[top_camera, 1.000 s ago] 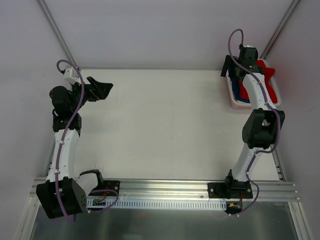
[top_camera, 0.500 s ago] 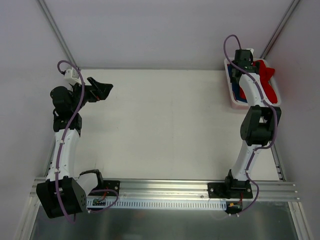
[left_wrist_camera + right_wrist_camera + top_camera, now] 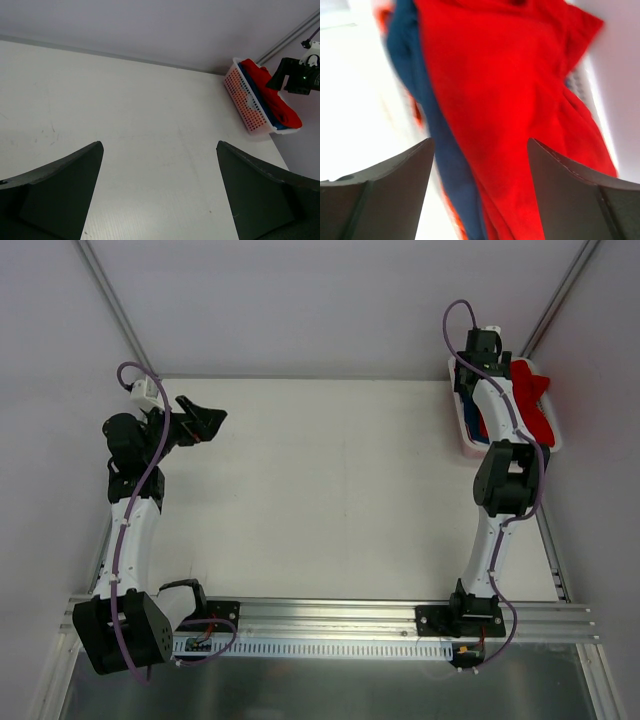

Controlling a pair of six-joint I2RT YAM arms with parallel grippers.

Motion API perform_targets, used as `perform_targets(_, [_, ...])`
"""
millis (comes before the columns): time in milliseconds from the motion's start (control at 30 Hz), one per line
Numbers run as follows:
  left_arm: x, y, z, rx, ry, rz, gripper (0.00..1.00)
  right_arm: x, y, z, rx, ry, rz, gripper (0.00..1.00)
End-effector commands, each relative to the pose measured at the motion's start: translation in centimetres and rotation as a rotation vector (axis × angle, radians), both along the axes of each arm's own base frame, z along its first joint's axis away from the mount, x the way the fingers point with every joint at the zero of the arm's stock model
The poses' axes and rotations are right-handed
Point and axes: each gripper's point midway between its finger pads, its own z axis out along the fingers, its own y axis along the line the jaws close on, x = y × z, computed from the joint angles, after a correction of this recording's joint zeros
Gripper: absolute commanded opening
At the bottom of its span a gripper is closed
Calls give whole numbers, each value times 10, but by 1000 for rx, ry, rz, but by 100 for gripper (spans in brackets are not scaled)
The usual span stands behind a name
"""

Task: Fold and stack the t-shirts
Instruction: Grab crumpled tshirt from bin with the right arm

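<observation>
- Right hand (image 3: pixel 479 145): spread, holding nothing; has advanced over the basket (image 3: pixel 241 92).
- Red shirt (image 3: pixel 520 100) directly beneath it, blue shirt (image 3: pixel 410 60) alongside: pickup apparently imminent.
- Left hand (image 3: pixel 159 145): spread, idle over worktop (image 3: pixel 125 100).

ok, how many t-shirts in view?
2. Red t-shirt on top in the basket at the far right corner of the table; blue t-shirt beside it, partly underneath. More may be hidden below.
</observation>
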Motion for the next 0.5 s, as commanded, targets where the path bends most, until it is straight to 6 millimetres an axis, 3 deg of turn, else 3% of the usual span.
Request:
perform_targets(0, [0,-3,7,-4,-37,-19,99,30,20,41,55,-160,101,79])
perform_targets(67, [1,-3,6,-3,-34,-19,99,41,25,43,70,-182,127,79])
perform_targets(100, [1,-3,6,-4,-33,-19,99,48,25,57,68,-219,135,79])
perform_targets(200, [1,-3,5,-4,-31,-19,99,64,27,58,78,-250,160,76])
perform_targets(333, [1,-5,6,-1,-34,-24,99,80,23,46,128,-285,175,72])
perform_targets(367, [1,-5,5,0,-33,-24,99,85,22,32,146,-272,181,70])
perform_targets(467, [2,-5,4,1,-31,-24,99,92,18,17,167,-265,174,68])
